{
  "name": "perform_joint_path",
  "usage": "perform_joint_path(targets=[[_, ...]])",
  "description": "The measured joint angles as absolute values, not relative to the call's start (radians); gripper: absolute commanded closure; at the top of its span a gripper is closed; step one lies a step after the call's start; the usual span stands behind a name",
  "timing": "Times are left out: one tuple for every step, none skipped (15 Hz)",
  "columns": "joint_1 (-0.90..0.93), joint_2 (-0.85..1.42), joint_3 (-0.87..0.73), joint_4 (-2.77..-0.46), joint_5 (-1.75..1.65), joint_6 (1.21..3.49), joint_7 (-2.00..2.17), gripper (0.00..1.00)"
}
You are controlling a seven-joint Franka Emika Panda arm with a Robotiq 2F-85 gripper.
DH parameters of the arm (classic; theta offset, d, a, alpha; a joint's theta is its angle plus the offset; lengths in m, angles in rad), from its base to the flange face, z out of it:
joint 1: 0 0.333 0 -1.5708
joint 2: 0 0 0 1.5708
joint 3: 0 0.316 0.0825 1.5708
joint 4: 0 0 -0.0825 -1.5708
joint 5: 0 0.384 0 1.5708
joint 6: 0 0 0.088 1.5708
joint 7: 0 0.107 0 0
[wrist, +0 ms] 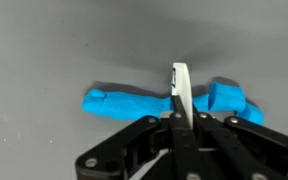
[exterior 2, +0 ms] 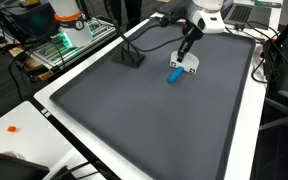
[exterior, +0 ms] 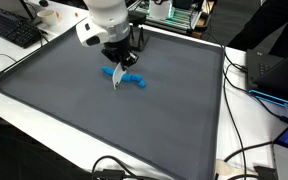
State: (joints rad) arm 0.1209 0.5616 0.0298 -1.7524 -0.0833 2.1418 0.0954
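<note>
The claw (wrist: 179,114) is pinched shut on a thin white blade (wrist: 181,85), and its fingers hide the blade's root. The tip crosses a blue lump (wrist: 124,103) just ahead, though whether they touch is unclear. A grey mat (exterior: 64,110) lies beneath.

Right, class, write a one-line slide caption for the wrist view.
Shut gripper holds a thin white blade over a blue clay-like strip on the grey mat.

A big grey mat (exterior 2: 154,120) covers a white table (exterior 2: 29,112). A small black stand (exterior 2: 132,58) sits on the mat. A black keyboard (exterior: 12,30) and curly black cables (exterior: 134,168) lie off the mat. A tiny orange bit (exterior 2: 12,129) lies on the table.
</note>
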Motion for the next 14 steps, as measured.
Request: perform_joint_path(targets=[[0.119, 0.561, 0.030, -1.753, -0.077, 2.142, 0.095, 0.99], [0.117, 0.560, 0.030, -1.754, -0.073, 2.142, 0.096, 0.99], [0.116, 0.559, 0.030, -1.756, -0.064, 2.142, 0.096, 0.99], [0.113, 0.558, 0.030, -1.758, -0.055, 2.142, 0.096, 0.99], [0.111, 0.556, 0.030, -1.761, -0.045, 2.142, 0.096, 0.99], [0.108, 0.554, 0.031, -1.765, -0.035, 2.142, 0.095, 0.99], [0.106, 0.552, 0.032, -1.769, -0.024, 2.140, 0.095, 0.99], [0.104, 0.548, 0.033, -1.774, -0.014, 2.138, 0.094, 0.99], [0.103, 0.544, 0.034, -1.781, -0.005, 2.136, 0.094, 0.99], [0.102, 0.540, 0.034, -1.787, 0.001, 2.132, 0.094, 0.99], [0.102, 0.537, 0.034, -1.792, 0.006, 2.130, 0.094, 0.99], [0.102, 0.534, 0.034, -1.795, 0.009, 2.125, 0.094, 0.99], [0.102, 0.532, 0.035, -1.798, 0.011, 2.118, 0.094, 0.99], [0.102, 0.528, 0.035, -1.801, 0.012, 2.113, 0.094, 0.99]])
